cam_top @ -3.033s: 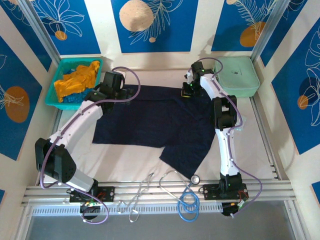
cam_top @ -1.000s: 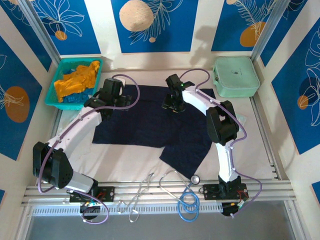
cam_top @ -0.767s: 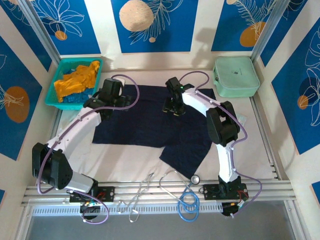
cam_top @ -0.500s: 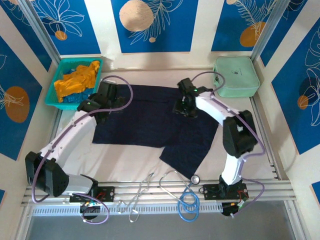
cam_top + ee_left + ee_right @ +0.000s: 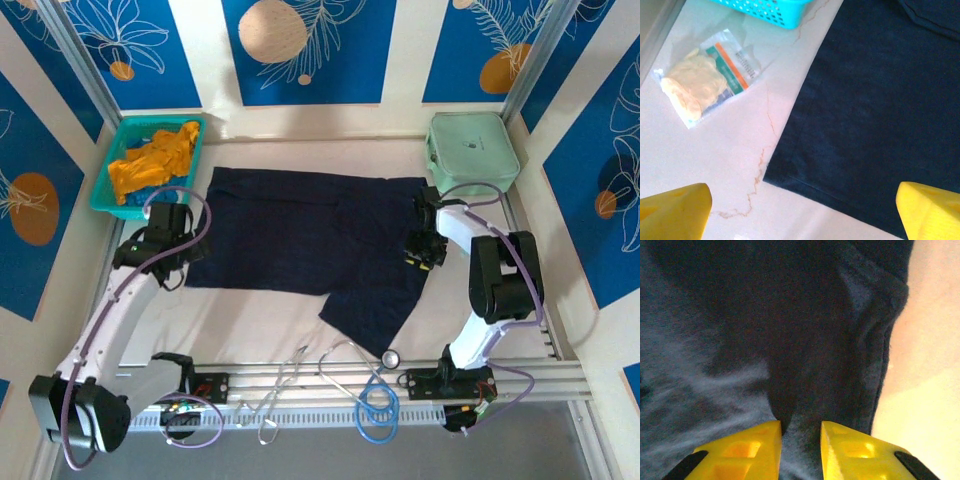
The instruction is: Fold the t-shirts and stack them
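1. Now the shirt lies spread flat on the desk. Its far edge is uncovered, since both arms have left it for the shirt's sides.
2. An orange shirt waits, bunched, in the basket at far left. The case sits far right, and its small mark is unreadable.
3. The right tool has swung out to the shirt's right edge and widened, and it is now closing on a raised ridge of navy cloth.
4. The left tool has drawn back over the near-left corner, jaws spread wide, released and empty. A fold looks ready to start, with neither side gripped yet.
5. The packet near the basket carries an orange-and-green label, its print too small to read.
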Controlling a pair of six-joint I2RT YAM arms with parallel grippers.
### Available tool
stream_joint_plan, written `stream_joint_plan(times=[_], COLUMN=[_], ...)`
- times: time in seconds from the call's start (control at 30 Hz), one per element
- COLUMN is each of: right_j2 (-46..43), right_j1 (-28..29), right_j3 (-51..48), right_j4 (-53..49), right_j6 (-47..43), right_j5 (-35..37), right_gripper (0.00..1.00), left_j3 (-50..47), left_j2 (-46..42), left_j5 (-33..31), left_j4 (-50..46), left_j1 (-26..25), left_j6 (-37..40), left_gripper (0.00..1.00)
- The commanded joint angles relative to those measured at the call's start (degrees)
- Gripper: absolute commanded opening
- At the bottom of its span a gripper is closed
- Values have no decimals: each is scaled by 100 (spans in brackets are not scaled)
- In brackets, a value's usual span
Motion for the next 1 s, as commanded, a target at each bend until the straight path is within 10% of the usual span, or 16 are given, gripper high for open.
stream_joint_plan(times=[0.0, 0.73, 0.97], right_j2=[372, 1539, 793], right_j1=[-54, -345, -183], right_j3=[174, 1567, 1275], right_j4=[-64, -80, -83], right_j6=[-172, -1036, -982], right_j5=[167, 842, 534], right_gripper=[23, 28, 35], left_j3=[-162, -1666, -1830], left_j2=[-173, 240, 1015], left_j5=[436, 1108, 1426], left_j4=[-95, 90, 699], left_j1=[171, 379, 379], left_j6=[-258, -1802, -2048], left_gripper=[95, 82, 57])
